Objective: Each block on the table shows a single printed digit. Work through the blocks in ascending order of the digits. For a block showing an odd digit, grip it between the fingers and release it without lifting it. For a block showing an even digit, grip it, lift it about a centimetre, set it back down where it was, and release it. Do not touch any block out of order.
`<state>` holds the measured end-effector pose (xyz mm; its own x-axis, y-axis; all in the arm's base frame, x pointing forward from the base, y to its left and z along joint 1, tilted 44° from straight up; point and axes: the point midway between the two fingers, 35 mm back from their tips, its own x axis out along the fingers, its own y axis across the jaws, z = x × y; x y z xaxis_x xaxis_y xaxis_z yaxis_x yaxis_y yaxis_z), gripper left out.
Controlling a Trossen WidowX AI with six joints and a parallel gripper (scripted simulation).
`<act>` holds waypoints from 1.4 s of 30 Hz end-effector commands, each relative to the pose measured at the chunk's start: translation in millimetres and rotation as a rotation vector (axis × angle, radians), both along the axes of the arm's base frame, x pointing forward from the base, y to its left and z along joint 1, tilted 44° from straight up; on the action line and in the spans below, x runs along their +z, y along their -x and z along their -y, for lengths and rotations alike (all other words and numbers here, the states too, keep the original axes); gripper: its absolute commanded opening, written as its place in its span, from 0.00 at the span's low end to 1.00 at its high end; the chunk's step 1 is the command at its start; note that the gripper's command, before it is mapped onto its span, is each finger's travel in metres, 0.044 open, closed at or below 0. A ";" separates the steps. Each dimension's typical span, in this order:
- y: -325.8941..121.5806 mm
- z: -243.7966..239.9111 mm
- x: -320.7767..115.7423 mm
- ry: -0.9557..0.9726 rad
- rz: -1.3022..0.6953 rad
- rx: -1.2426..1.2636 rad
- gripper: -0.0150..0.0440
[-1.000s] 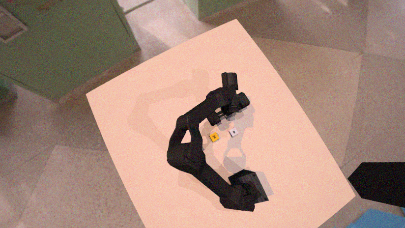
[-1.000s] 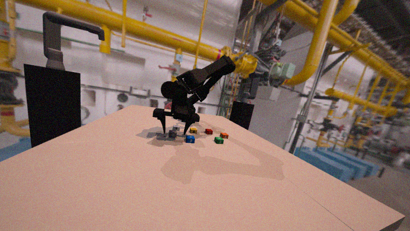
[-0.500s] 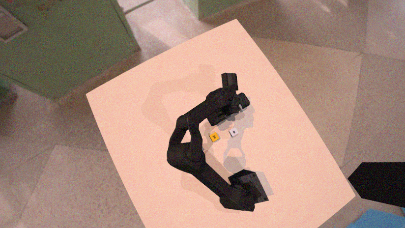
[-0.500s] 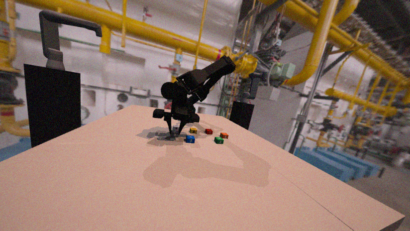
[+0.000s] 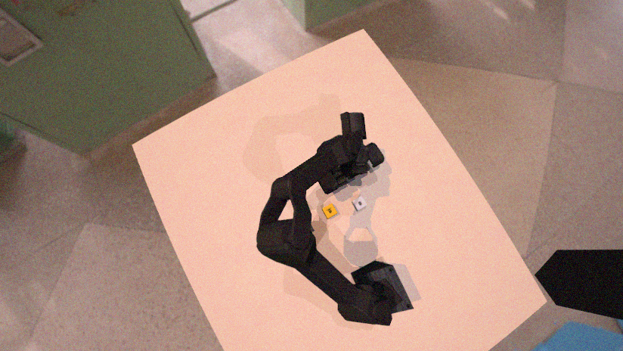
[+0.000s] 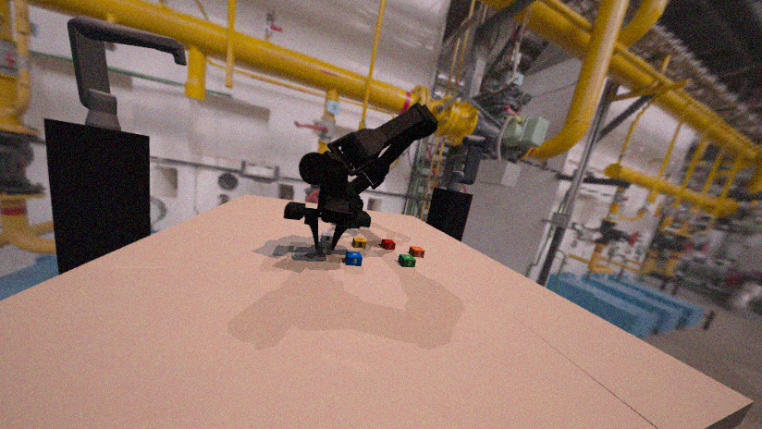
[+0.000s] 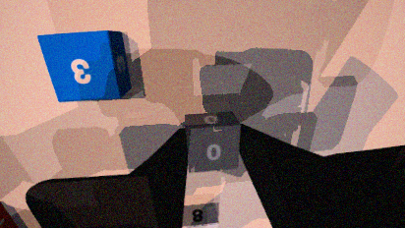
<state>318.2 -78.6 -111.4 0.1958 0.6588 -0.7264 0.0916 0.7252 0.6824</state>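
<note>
Gripper [image 5: 347, 172] [image 6: 325, 249] [image 7: 210, 133] is drawn in narrow on the grey block [image 6: 325, 251] [image 7: 213, 151], one finger against each side, so I call it held. Block reads 0, sits level on the counter [image 5: 196, 139] [image 6: 159, 319] [image 7: 172, 25]; arm hides it from the top view.

Zero is even and lowest possible, so it goes first: grip, small lift, back down, release. I see no lift at this point.

Doing it well: let the squeeze settle before raising. Go straight up about a centimetre, no wrist twist, then straight down the same line. Open only once the base is flat on the counter; letting go high could bounce or turn it.

Watch clearance. White block [image 5: 359, 203] [image 6: 326, 236] [image 7: 203, 214], an 8, is near on one side; blue block [image 6: 353, 259] [image 7: 81, 66], a 3, near on another. Neither should be brushed, so open just enough to free the sides, then rise vertically. Yellow block [image 5: 330, 210] [image 6: 359, 242] is further off, digit too small to call. Red [image 6: 387, 244] [image 7: 6, 218], green [image 6: 406, 260] and orange [image 6: 416, 251] blocks sit beyond.
</note>
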 end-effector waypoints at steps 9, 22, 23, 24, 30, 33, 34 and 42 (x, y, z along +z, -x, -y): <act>1.5 6.0 6.8 -0.003 -0.001 -0.004 0.46; 2.7 9.8 11.0 -0.003 -0.001 -0.004 0.46; 2.7 9.8 11.0 -0.003 -0.001 -0.004 0.46; 2.7 9.8 11.0 -0.003 -0.001 -0.004 0.46; 1.9 7.1 8.0 -0.003 -0.001 -0.004 0.46; 0.9 3.7 4.3 -0.003 -0.001 -0.004 0.46; 0.5 2.5 3.1 -0.003 0.000 -0.004 0.46; -0.2 -0.3 0.2 -0.003 0.000 -0.004 0.46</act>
<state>318.2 -78.9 -110.9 0.1952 0.6587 -0.7267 0.0911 0.7255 0.6821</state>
